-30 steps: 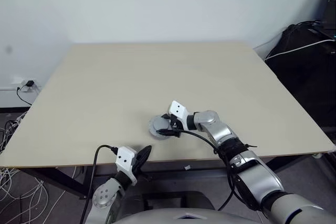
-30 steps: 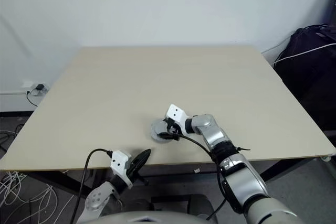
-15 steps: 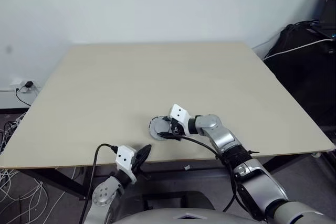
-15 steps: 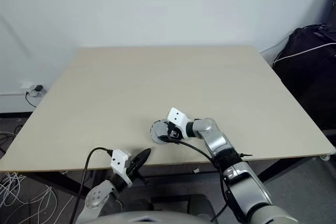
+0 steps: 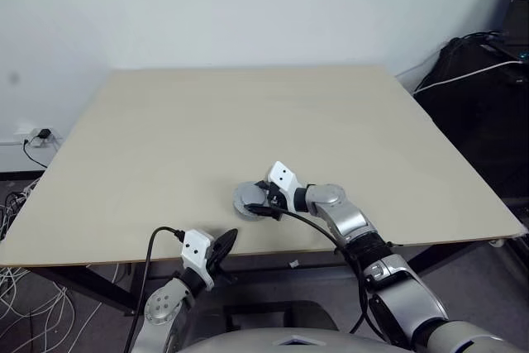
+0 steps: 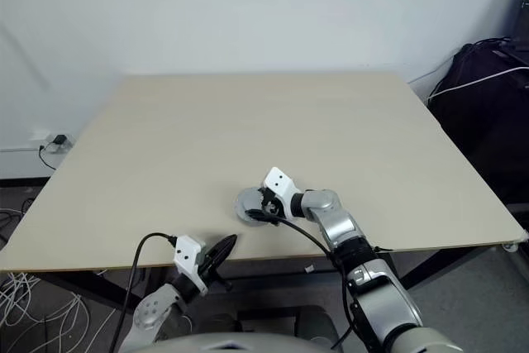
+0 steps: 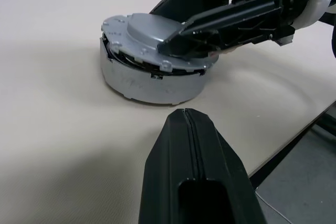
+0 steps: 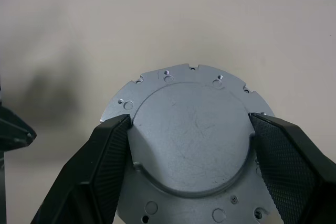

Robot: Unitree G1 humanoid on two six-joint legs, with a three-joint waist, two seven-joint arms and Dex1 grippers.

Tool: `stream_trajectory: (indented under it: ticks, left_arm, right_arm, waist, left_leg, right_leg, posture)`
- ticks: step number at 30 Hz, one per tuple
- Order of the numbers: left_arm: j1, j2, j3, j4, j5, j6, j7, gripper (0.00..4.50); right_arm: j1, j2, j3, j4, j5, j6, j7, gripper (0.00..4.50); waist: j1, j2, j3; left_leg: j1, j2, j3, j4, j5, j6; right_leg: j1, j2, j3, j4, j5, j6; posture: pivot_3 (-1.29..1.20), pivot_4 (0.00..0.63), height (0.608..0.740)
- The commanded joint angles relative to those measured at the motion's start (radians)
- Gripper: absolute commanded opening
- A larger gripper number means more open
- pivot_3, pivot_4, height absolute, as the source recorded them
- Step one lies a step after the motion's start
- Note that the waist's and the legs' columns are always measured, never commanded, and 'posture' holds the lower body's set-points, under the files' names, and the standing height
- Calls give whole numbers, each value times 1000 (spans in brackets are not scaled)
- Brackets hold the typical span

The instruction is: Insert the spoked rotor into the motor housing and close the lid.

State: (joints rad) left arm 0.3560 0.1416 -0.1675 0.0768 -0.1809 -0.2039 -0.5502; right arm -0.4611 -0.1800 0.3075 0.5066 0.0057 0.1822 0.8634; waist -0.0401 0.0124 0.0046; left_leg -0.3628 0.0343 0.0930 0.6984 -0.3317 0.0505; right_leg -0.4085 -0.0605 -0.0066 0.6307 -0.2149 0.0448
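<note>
The motor housing (image 7: 149, 83), a squat grey round body, stands on the table near its front edge. The lid (image 8: 189, 150), a flat grey disc with a notched rim and a raised round centre, lies on top of it, slightly askew, with a dark gap under its rim. My right gripper (image 5: 257, 204) reaches in from the right, and its black fingers (image 8: 105, 150) close on either side of the lid's raised centre. My left gripper (image 7: 187, 114) is shut and holds nothing, a short way in front of the housing at the table's edge. The spoked rotor is hidden.
The light wooden table (image 5: 248, 113) stretches away behind the housing. A black bag with a white cable (image 5: 479, 80) sits off the table's right side. Loose cables (image 5: 16, 204) and a wall socket lie to the left.
My right forearm has swung a little while its gripper stays on the lid. The housing and my left gripper have not moved.
</note>
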Motion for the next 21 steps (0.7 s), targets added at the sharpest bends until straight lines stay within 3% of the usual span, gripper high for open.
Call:
stream_trajectory:
  ticks: [1,21]
  left_arm:
    - [-2,-3,3,-23,-19,-5,-4,0]
    - [-1,-1,1,-18,-25,-8,-6,0]
  right_arm:
    - [-10,4,-17,-24,10,-20,-10,3305]
    - [-2,8,39,-62,-62,100,-98,3305]
  waist:
    - [0,0,0]
    - [0,0,0]
  left_leg:
    - [0,0,0,0,0,0]
    - [4,2,0,0,0,0]
  right_leg:
    - [0,0,0,0,0,0]
    - [0,0,0,0,0,0]
  posture:
    - [0,0,740]
    - [0,0,740]
